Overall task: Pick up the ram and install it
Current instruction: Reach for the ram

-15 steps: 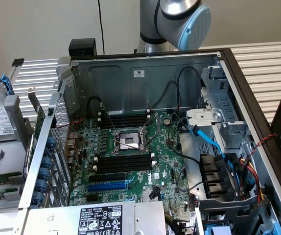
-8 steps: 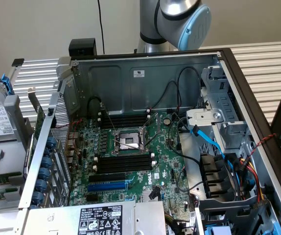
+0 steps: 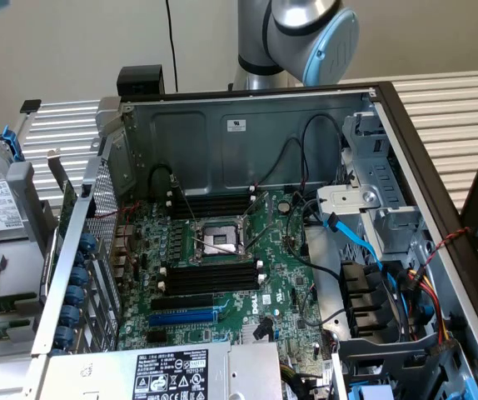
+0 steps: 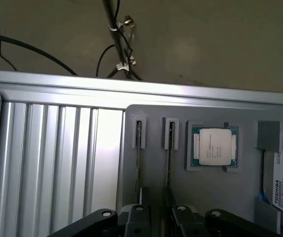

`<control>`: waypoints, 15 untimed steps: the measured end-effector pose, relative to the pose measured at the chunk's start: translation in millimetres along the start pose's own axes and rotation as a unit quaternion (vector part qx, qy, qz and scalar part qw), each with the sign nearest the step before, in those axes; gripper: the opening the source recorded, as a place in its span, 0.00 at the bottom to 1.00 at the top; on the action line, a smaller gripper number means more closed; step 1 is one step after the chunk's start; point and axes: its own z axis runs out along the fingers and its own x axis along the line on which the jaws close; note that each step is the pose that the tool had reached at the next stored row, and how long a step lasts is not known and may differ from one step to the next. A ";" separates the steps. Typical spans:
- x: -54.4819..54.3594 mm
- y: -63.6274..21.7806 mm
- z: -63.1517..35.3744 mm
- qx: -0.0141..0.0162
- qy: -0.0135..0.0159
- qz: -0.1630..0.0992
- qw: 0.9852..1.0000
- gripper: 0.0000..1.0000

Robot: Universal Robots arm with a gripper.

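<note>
A: Claw [image 4: 159, 223]?
B: Spread wide, gripping nothing, over the grey tray [image 4: 205, 197].
A: The ram [image 4: 169, 158]?
B: On edge in a tray slot, just ahead of the fingers' gap. Its long axis runs straight away from the claw. A second stick [image 4: 139, 158] lies parallel, with the processor [image 4: 214, 146] near their far ends.

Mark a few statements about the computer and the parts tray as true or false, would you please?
1. The computer case is shut. False: it is open, with the motherboard exposed.
2. The ram stands on edge in a slot of the tray. True.
3. The processor chip sits on the motherboard. False: it rests in a pocket of the tray.
4. The long black slots on the motherboard are empty. True.
</note>
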 end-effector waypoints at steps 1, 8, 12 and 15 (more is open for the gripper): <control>0.0 -0.1 2.0 0.000 0.000 0.000 1.000 0.24; 0.6 -0.4 14.7 0.000 0.000 0.000 1.000 0.24; 2.3 -0.5 21.8 0.000 0.000 0.003 1.000 0.24; 7.1 -0.3 27.1 0.000 0.000 0.006 1.000 0.24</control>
